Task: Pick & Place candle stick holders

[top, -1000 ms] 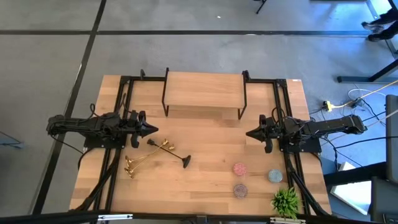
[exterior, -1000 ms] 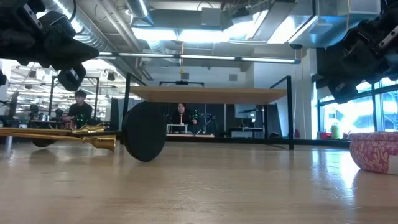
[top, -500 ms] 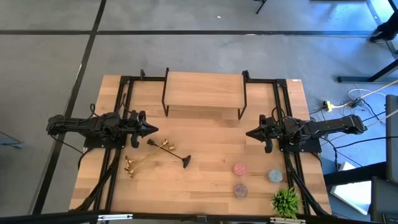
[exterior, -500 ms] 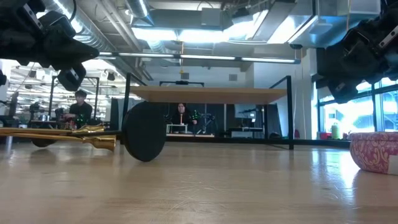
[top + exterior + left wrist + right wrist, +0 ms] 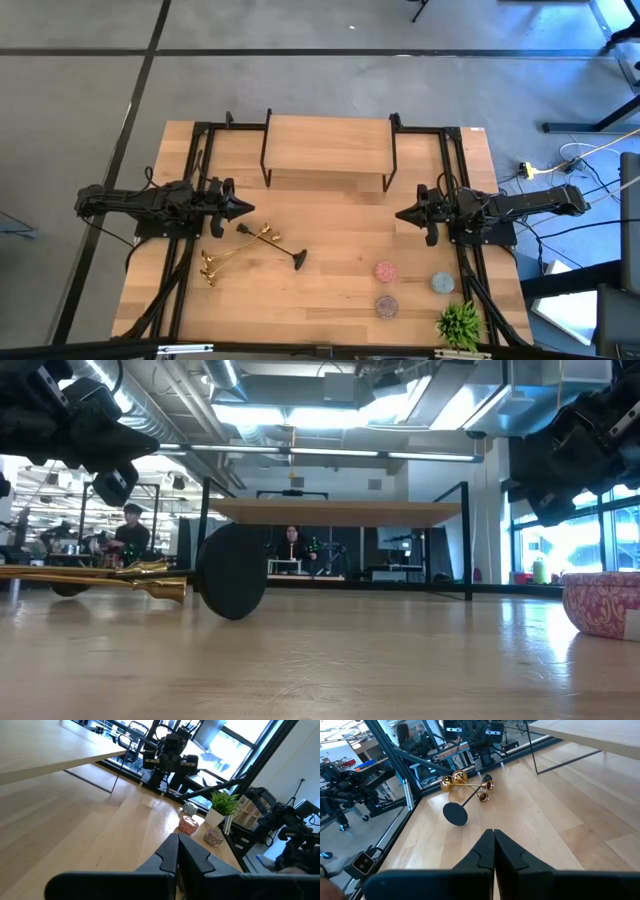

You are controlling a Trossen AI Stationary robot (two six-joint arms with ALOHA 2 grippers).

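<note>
Three candle stick holders lie on their sides in a crossed pile at the table's near left. Two are gold (image 5: 225, 255), with bases at the near left. One is black (image 5: 285, 252), its round base (image 5: 232, 572) toward the middle; they also show in the right wrist view (image 5: 465, 787). My left gripper (image 5: 250, 209) is shut, hovering just beyond the pile's far side. My right gripper (image 5: 398, 215) is shut, hovering at the table's right, far from the holders.
A wooden shelf on black legs (image 5: 328, 150) stands at the table's far middle. Three small patterned bowls (image 5: 386, 271) and a green leafy plant (image 5: 459, 323) sit at the near right. People sit in the room beyond the table (image 5: 128, 535).
</note>
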